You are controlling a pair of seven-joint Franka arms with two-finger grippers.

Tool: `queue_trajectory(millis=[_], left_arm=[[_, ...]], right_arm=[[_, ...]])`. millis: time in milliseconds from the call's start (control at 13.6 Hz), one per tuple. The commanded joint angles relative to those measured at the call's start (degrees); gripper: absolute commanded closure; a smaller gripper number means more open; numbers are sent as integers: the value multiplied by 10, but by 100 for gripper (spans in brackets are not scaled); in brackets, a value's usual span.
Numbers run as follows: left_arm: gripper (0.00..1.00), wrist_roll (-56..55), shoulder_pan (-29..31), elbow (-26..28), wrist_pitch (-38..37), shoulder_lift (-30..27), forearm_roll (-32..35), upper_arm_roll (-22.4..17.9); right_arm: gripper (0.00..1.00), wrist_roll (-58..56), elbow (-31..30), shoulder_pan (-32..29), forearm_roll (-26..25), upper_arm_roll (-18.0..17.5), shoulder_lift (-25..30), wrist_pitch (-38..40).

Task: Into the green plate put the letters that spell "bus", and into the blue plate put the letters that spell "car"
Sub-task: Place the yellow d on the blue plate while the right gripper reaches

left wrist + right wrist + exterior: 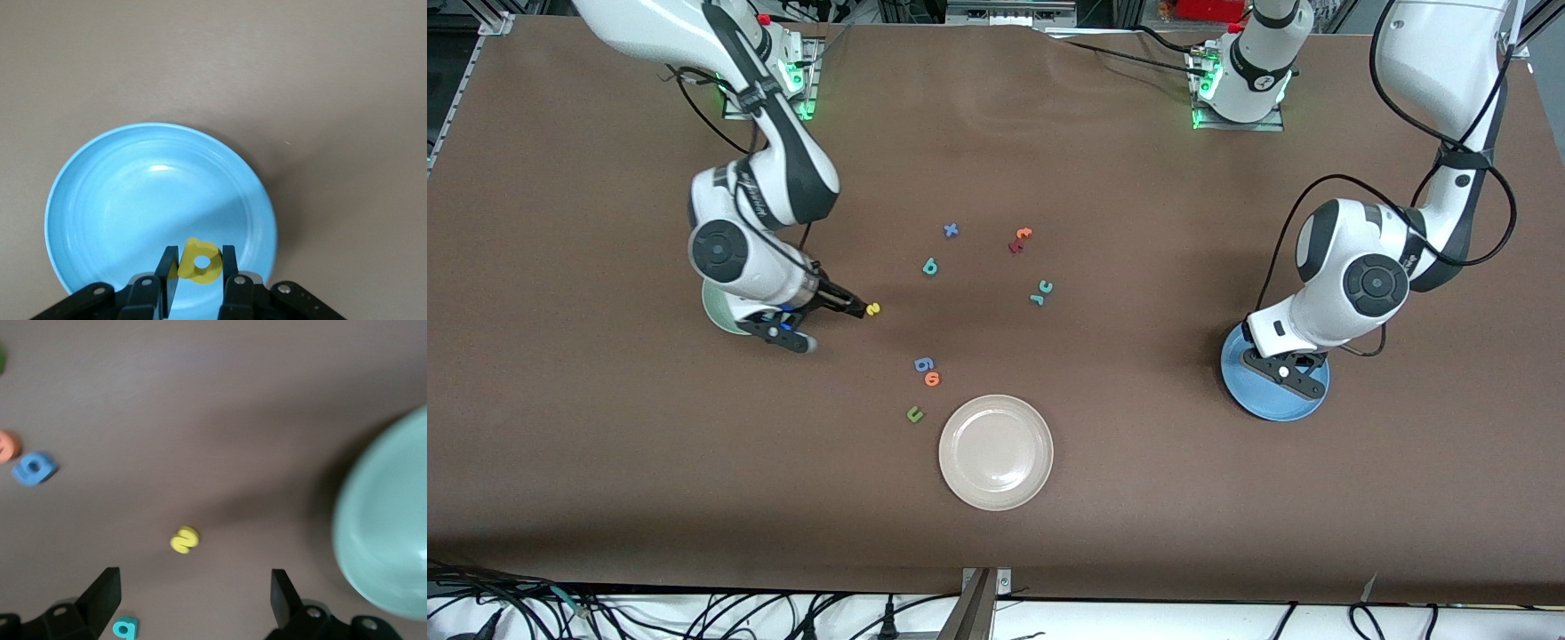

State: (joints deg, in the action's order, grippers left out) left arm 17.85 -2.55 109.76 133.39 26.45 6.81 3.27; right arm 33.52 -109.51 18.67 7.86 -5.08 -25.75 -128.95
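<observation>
The right gripper (193, 600) stands wide open and empty, the yellow "s" (185, 539) lying just ahead between its fingers at mid-frame; the left gripper (200, 267) pinches the yellow "a" (200, 261) over the blue plate (100, 200).

The blue plate (133, 200) lies on the brown worktop (333, 100), its raised rim in full view apart from the edge hidden under the left pincer (201, 263). The pincer is over that edge of the plate, its dark fingers (229, 267) clamped on a yellow "a" (199, 261), which is held above the plate's inner slope, not touching it.
</observation>
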Motion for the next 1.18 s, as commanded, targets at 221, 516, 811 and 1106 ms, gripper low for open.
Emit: queue_trajectory(millis=[221, 516, 811, 1106], left_arm=[[0, -21, 29, -39, -1, 35, 15, 9], [0, -27, 29, -42, -7, 33, -2, 13], [0, -131, -22, -39, -7, 33, -82, 30], [0, -263, -134, -43, -5, 44, -81, 29]], right_arm=[[1, -162, -100, -1, -3, -24, -11, -153], [1, -193, -102, 36, -40, -24, -11, -171], [1, -194, -100, 36, -132, -21, -36, -216], [1, -190, -100, 34, -139, -20, -49, -227]])
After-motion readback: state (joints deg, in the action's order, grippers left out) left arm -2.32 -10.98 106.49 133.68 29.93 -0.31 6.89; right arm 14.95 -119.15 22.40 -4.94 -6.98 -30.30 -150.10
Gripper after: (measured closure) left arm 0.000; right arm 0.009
